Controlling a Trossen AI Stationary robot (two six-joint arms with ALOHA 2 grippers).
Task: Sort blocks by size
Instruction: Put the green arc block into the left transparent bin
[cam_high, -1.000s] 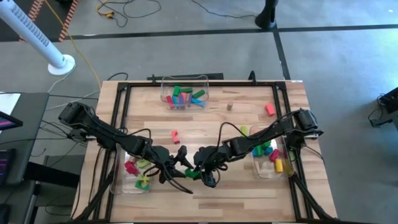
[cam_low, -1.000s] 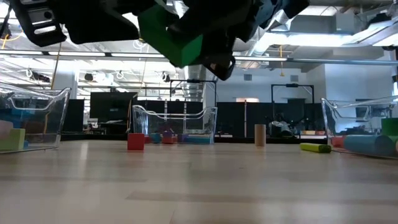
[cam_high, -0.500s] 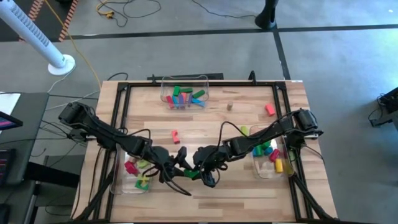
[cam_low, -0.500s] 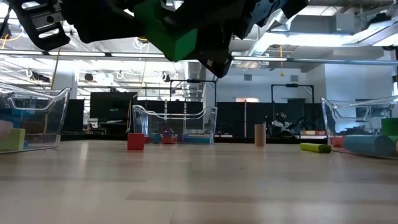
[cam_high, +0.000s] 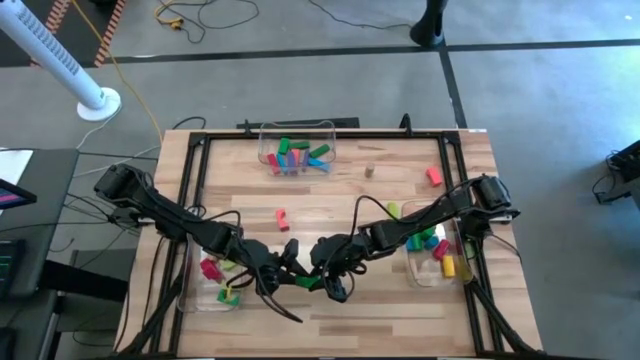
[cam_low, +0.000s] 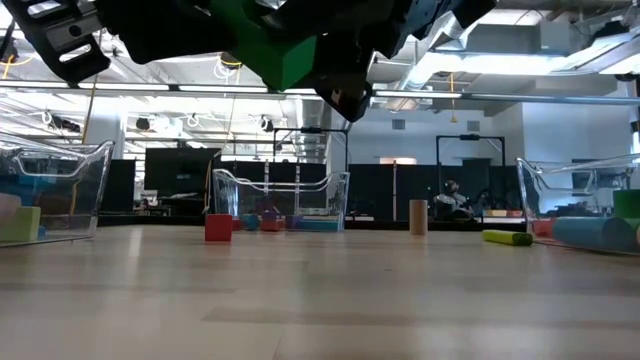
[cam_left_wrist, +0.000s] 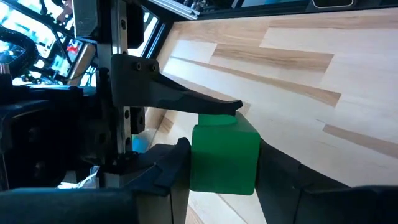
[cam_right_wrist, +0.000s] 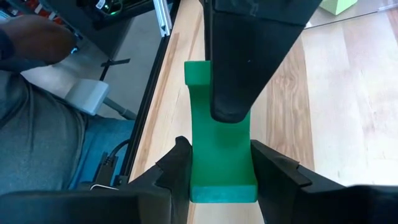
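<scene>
A green block (cam_high: 308, 281) with a hollowed side hangs above the table's near middle, high over the wood in the low view (cam_low: 285, 55). My left gripper (cam_high: 290, 272) comes at it from the table's left and my right gripper (cam_high: 325, 275) from the right. Both are shut on it. Each wrist view shows the block between that arm's own fingers (cam_left_wrist: 224, 158) (cam_right_wrist: 221, 155), with one finger of the other gripper (cam_right_wrist: 239, 62) lying on it. My left gripper pinches the green block between its two fingers, on two opposite faces (cam_left_wrist: 202, 168). The fingers slant down from the table's left. The block is lifted clear of the table. My right gripper pinches the block's end nearest its wrist (cam_right_wrist: 202, 177) between its two fingers, which lie along the block's length. They slant down from the table's right. The block's other end (cam_right_wrist: 196, 68) sticks out past the fingertips.
Clear bins with several blocks stand at the far middle (cam_high: 297, 150), the left (cam_high: 215, 285) and the right (cam_high: 435, 255). Loose on the wood are a red block (cam_high: 282, 217), a tan cylinder (cam_high: 369, 171), a red block (cam_high: 433, 176) and a yellow-green one (cam_high: 392, 210). A person's hand (cam_right_wrist: 37, 37) shows beyond the table.
My left gripper has closed its fingers onto the green block that my right gripper keeps holding, rolling its wrist a little. The block has stayed in the air at about the same place.
</scene>
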